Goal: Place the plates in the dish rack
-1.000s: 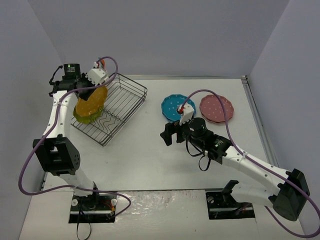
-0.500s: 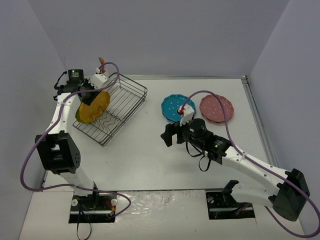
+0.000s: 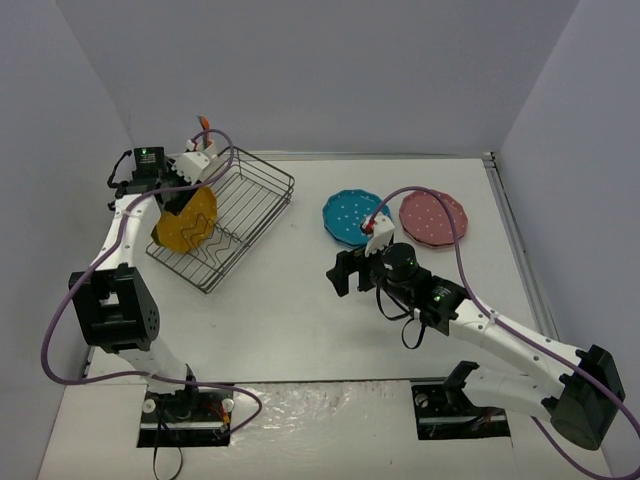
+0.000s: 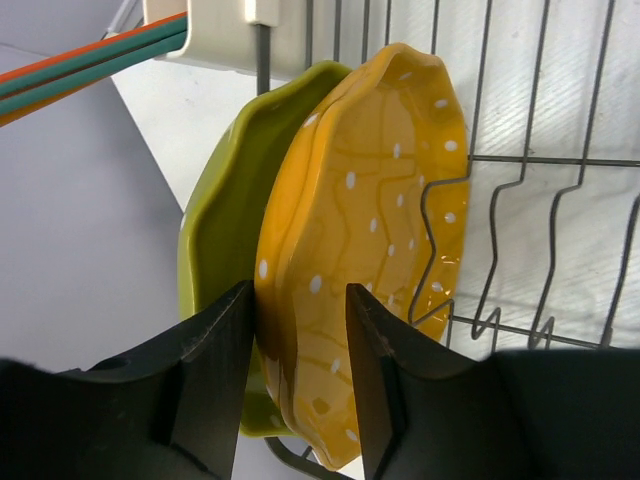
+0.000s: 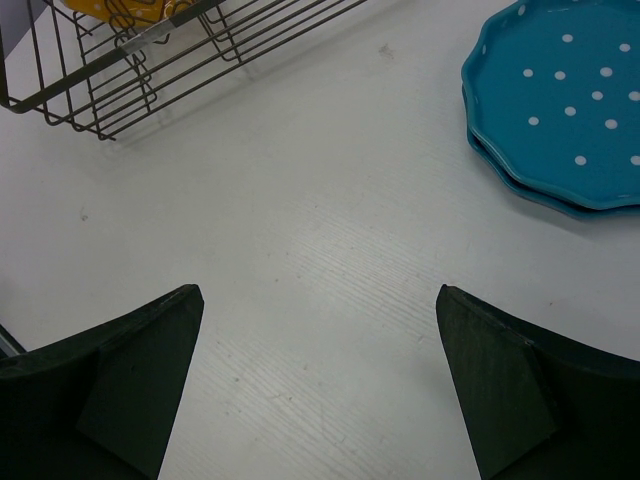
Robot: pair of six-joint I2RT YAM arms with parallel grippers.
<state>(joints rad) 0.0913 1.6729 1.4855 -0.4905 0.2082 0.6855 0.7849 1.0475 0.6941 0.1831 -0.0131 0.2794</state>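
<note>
The dish rack [image 3: 250, 205] stands at the back left, its white caddy [image 3: 197, 165] at the far corner. A yellow plate [image 4: 370, 230] stands on edge at the rack's left end, against a yellow-green plate [image 4: 225, 220] behind it. My left gripper [image 4: 298, 340] is partly open around the yellow plate's lower rim; in the top view it [image 3: 175, 195] sits over the rack's left end. Two teal plates [image 3: 352, 216] lie stacked flat mid-table, with a pink plate [image 3: 433, 217] to their right. My right gripper [image 5: 320, 330] is open and empty above bare table, near the teal plates [image 5: 560, 100].
Orange and green utensil handles [image 4: 90, 65] stick out of the caddy [image 4: 230, 30]. The rack's wavy wire dividers [image 4: 560, 160] run to the right of the yellow plate. The rack's near corner [image 5: 150, 60] lies far left of my right gripper. Grey walls enclose the table.
</note>
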